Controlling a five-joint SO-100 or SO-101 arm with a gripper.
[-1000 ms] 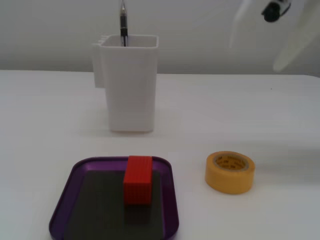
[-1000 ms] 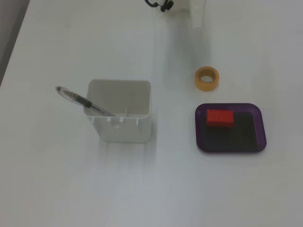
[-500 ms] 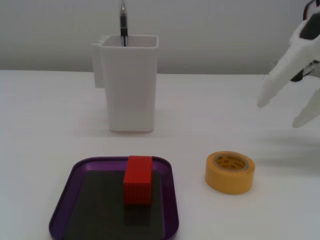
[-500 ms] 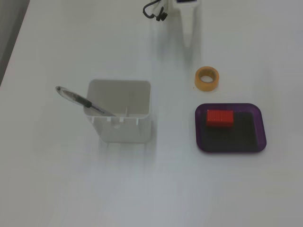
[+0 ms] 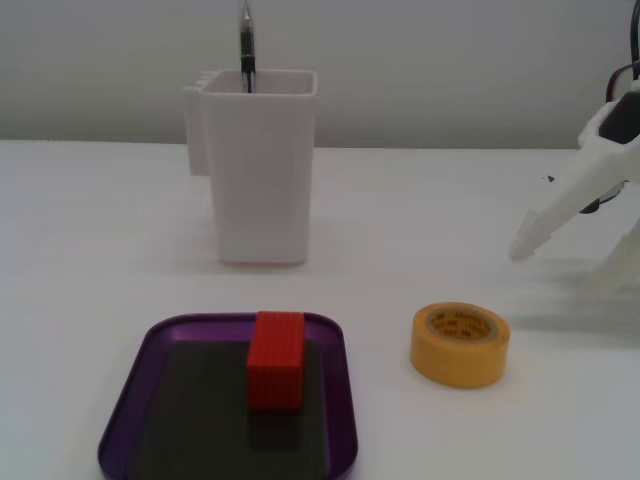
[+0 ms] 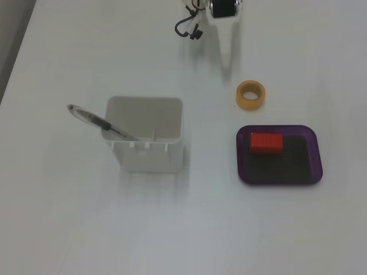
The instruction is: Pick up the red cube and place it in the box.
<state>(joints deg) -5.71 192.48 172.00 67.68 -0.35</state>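
Found the red cube (image 5: 276,360) (image 6: 266,143) already lying inside the box (image 5: 128,403) (image 6: 314,153), flat on the dark floor toward one short rim, with nothing gripping it. Judged the placing done, and the step in hand a retreat of the arm.

Saw the claw (image 5: 575,235) (image 6: 226,60) at the right edge of the low fixed view and at the top of the high one, well apart from the box, with the yellow tape roll (image 5: 460,345) (image 6: 251,95) between them on the counter (image 5: 100,230). Read the fingers as spread apart and holding nothing: one long white finger (image 5: 545,220) pointing down-left, the other only partly in frame at the right edge.

To finish well: best kept clear of the tape roll just below the finger tip, drawn back high and slowly, and left no reason to pass over the box again. Noted the white container (image 5: 258,165) (image 6: 146,140) with its pen (image 6: 100,122) standing far off the path, so little risk there.

Against half a second before: claw sat lower and nearer the counter in the low view, the second finger slipped mostly out of frame. Reached further down the high view too, motor housing newly visible at the top edge. Cube, box, roll and container unmoved.
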